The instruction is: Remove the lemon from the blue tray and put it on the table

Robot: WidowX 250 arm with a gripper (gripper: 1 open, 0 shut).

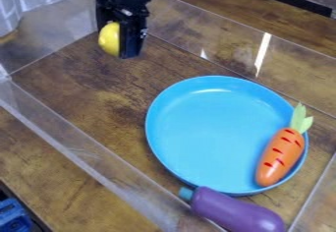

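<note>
The small yellow lemon sits between the black fingers of my gripper at the upper left. The gripper is shut on it and holds it over the dark wooden table. The lemon's right half is hidden behind a finger. I cannot tell how high it hangs above the wood. The round blue tray lies at the lower right, well apart from the gripper. Its only load is an orange carrot on its right edge.
The carrot with green leaves rests on the tray's right rim. A purple eggplant lies on the table just below the tray. Clear acrylic walls edge the table at the front left and along the back.
</note>
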